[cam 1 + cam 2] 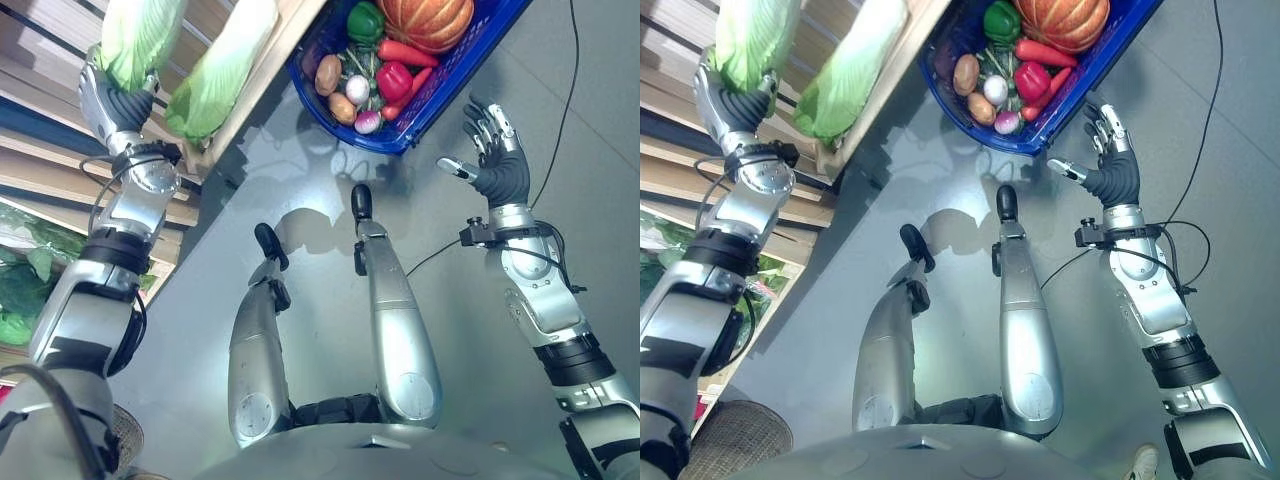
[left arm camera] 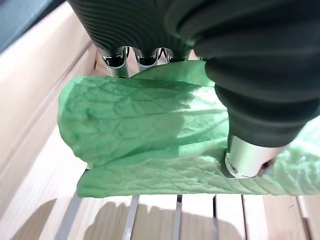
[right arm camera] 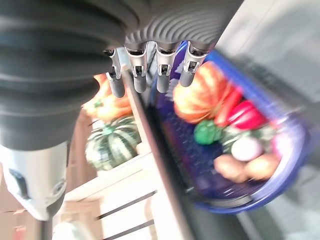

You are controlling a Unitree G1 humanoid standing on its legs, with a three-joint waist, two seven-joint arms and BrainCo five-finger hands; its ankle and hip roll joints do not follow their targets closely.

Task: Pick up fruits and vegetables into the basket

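Cabbage is in the left hand up at the wooden shelf, and the left wrist view shows it plainly: the fingers reach over the far side of the pale green leaves while the thumb presses into them on the near side, so the hand is clasped round the cabbage, above the shelf's wooden slats. Beside it on the shelf lies a second cabbage, its leafy end pointing down toward the shelf edge, just next to the one being held. Over on the floor, against the shelf, sits the blue basket, already well stocked: an orange pumpkin at the far end, a green pepper beside it, a red pepper in the middle, carrots running alongside, two potatoes at the near left, a white onion and a small radish near the basket's near rim. The right hand hangs in the air just to the right of the basket, near its rim, fingers spread and straight, thumb out to the side, nothing in it. Its wrist view looks past those loose fingers into the basket, and a striped green squash and another orange pumpkin sit on the shelf beyond it.
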